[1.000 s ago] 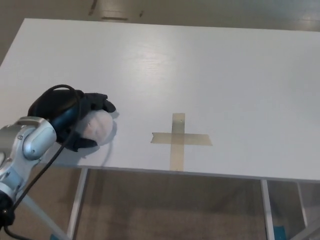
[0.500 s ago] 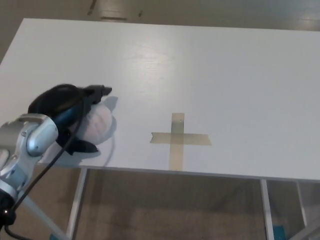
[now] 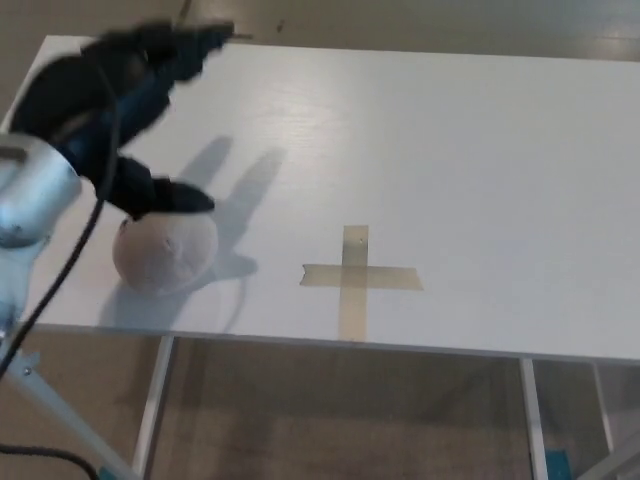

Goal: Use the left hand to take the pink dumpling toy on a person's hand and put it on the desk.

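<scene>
The left hand [image 3: 110, 110] is above the desk [image 3: 450, 150], fingers spread, gripping nothing. Just below its thumb, the pink dumpling toy [image 3: 163, 250] sits on the desk near the front edge. Right of it, a tape cross [image 3: 355, 278]. No readable writing anywhere.

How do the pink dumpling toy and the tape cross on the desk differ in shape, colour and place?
The pink dumpling toy is a rounded, bulging lump; the tape cross lies flat. The toy is pale pink; the cross is dull tan. The toy sits near the desk's front left edge, just under the open left hand; the cross lies nearer the middle, clear of the hand. Both rest on the white desk.
</scene>
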You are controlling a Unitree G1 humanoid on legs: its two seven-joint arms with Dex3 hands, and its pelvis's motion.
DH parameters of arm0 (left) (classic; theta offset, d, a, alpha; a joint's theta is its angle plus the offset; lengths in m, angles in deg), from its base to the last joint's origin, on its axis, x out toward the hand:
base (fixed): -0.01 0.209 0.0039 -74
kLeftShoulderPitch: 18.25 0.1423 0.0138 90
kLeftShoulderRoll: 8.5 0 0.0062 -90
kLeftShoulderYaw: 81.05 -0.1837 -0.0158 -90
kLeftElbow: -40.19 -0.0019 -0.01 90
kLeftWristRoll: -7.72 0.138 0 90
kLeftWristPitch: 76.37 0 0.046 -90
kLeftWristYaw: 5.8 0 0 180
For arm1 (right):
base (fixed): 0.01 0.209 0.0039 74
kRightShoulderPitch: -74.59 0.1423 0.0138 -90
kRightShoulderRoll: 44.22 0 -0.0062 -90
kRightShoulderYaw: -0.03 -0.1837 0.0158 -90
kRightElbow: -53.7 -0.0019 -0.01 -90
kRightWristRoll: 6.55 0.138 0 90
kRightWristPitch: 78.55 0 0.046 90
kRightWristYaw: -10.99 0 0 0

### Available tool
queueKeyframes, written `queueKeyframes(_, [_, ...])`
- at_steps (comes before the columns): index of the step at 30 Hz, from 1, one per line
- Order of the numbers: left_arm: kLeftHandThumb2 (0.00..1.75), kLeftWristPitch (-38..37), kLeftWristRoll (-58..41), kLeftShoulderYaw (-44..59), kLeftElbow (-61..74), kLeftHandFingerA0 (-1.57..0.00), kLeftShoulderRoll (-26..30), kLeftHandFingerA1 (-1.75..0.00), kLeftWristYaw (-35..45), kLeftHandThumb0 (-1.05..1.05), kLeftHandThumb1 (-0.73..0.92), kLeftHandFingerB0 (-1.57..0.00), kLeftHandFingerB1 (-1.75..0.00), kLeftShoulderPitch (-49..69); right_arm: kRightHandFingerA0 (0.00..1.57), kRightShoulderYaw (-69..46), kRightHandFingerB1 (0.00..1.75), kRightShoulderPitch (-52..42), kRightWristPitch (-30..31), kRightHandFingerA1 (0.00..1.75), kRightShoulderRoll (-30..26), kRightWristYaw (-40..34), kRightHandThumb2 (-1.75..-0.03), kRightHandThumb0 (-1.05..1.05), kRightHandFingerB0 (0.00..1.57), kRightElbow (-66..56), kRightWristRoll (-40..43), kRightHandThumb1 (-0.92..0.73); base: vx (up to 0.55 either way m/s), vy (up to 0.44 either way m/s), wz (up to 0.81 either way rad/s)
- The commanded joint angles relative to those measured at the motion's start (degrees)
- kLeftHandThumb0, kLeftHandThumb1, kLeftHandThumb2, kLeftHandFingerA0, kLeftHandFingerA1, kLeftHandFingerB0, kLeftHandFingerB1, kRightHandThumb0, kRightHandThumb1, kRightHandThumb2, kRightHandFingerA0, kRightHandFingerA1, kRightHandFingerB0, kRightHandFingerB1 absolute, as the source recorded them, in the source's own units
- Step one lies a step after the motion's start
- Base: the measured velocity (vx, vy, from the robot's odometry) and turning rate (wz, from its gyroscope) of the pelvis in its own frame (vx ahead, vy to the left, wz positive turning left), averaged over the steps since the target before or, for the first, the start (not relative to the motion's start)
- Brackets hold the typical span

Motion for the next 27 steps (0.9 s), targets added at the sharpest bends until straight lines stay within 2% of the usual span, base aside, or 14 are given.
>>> queueKeyframes(1, [0.74, -1.72, -6.66, 5.31, 8.28, 0.0, 2.51, 0.0, 3.41, -0.97, 0.36, 0.0, -0.06, -2.09, 0.65, -0.34, 0.43, -0.71, 0.45, 0.45, -0.68, 0.49, -0.6, -0.22, 0.54, -0.05, 0.34, -0.69, 0.0, 0.0, 0.0])
queueKeyframes(5, [0.74, -2.99, -9.92, 8.89, 12.62, 0.0, 4.09, 0.0, 4.63, -0.94, 0.35, 0.0, -0.07, -1.33, 0.65, -0.15, 0.42, 0.08, 0.78, 0.45, -0.38, 0.38, -0.61, -0.22, 0.53, 0.11, 0.01, -0.69, 0.0, 0.0, 0.0])
queueKeyframes(6, [0.68, -3.35, -12.86, 12.09, 17.16, 0.0, 5.25, -0.05, 5.86, -0.97, 0.45, 0.0, -0.12, 0.79, 0.65, -0.07, 0.43, -0.02, 0.76, 0.45, -0.24, 0.35, -0.61, -0.22, 0.54, 0.14, -0.07, -0.69, 0.0, 0.0, 0.0])
queueKeyframes(7, [0.85, -3.86, -14.32, 14.01, 19.86, 0.0, 5.7, 0.0, 6.28, -0.72, 0.36, 0.0, -0.09, 2.44, 0.65, 0.0, 0.43, -0.01, 0.76, 0.45, -0.23, 0.38, -0.6, -0.22, 0.54, 0.13, -0.14, -0.69, 0.0, 0.0, 0.0])
queueKeyframes(13, [0.84, -4.9, -22.36, 23.85, 32.51, 0.0, 6.57, -0.05, 9.8, -0.69, 0.36, -0.01, -0.19, 13.28, 0.63, 0.62, 0.42, -0.62, 1.1, 0.45, -0.04, 0.61, -0.61, -0.23, 0.52, 0.38, -0.69, -0.7, 0.0, 0.0, 0.0])
queueKeyframes(15, [0.83, -5.77, -25.04, 26.68, 35.4, 0.0, 6.24, -0.07, 10.73, -0.68, 0.38, -0.07, -0.23, 17.02, 0.63, 0.76, 0.42, -1.05, 1.11, 0.44, 0.03, 0.58, -0.61, -0.23, 0.52, 0.46, -0.77, -0.7, 0.0, 0.0, 0.0])
queueKeyframes(16, [0.59, -6.42, -27.31, 28.8, 37.35, 0.0, 5.66, -0.2, 11.46, -0.79, 0.46, -0.09, -0.27, 19.97, 0.62, 0.72, 0.42, -1.17, 1.11, 0.44, 0.04, 0.61, -0.61, -0.23, 0.52, 0.48, -0.69, -0.7, 0.0, 0.0, 0.0])
queueKeyframes(19, [0.55, -7.91, -32.87, 33.57, 41.78, 0.0, 3.77, -0.25, 12.97, -0.72, 0.47, -0.13, -0.28, 27.81, 0.62, 0.76, 0.42, -1.73, 1.05, 0.44, -0.07, 0.76, -0.61, -0.23, 0.52, 0.56, -0.63, -0.7, 0.0, 0.0, 0.0])
queueKeyframes(20, [0.73, -8.49, -35.53, 34.81, 42.78, -0.07, 2.8, -0.23, 13.69, -0.65, 0.4, -0.13, -0.38, 30.72, 0.62, 0.78, 0.42, -2.2, 0.91, 0.44, 0.0, 0.78, -0.61, -0.24, 0.52, 0.59, -0.63, -0.7, 0.0, 0.0, 0.0])
queueKeyframes(21, [0.73, -8.49, -35.53, 34.81, 42.78, -0.07, 2.8, -0.23, 13.69, -0.65, 0.4, -0.13, -0.38, 30.72, 0.62, 0.78, 0.42, -2.2, 0.91, 0.44, 0.0, 0.78, -0.61, -0.24, 0.52, 0.59, -0.63, -0.7, 0.0, 0.0, 0.0])
queueKeyframes(22, [0.87, -8.33, -43.78, 37.41, 46.07, -0.01, 0.13, -0.51, 16.22, -0.32, 0.29, 0.0, -0.45, 39.34, 0.62, 1.0, 0.42, -3.33, 0.64, 0.44, 0.13, 0.65, -0.61, -0.25, 0.52, 0.66, -0.82, -0.7, 0.0, 0.0, 0.0])
queueKeyframes(25, [0.9, -7.9, -50.35, 38.43, 48.3, -0.02, -1.29, -0.51, 18.46, -0.32, 0.34, 0.0, -0.45, 46.42, 0.62, 1.23, 0.42, -3.85, 0.82, 0.44, 0.08, 0.27, -0.61, -0.25, 0.52, 0.79, -1.08, -0.7, 0.0, 0.0, 0.0])
queueKeyframes(26, [0.75, -7.88, -53.71, 39.13, 48.95, -0.07, -1.78, -0.38, 20.1, -0.64, 0.48, -0.2, -0.39, 50.05, 0.62, 1.27, 0.42, -3.91, 1.09, 0.44, 0.19, 0.1, -0.61, -0.26, 0.53, 0.88, -1.11, -0.7, 0.0, 0.0, 0.0])
queueKeyframes(27, [0.75, -7.92, -56.02, 39.68, 49.38, -0.07, -2.08, -0.38, 21.21, -0.64, 0.48, -0.2, -0.39, 52.57, 0.62, 1.29, 0.42, -3.94, 1.27, 0.44, 0.27, 0.0, -0.61, -0.26, 0.53, 0.94, -1.12, -0.7, 0.0, 0.0, 0.0])
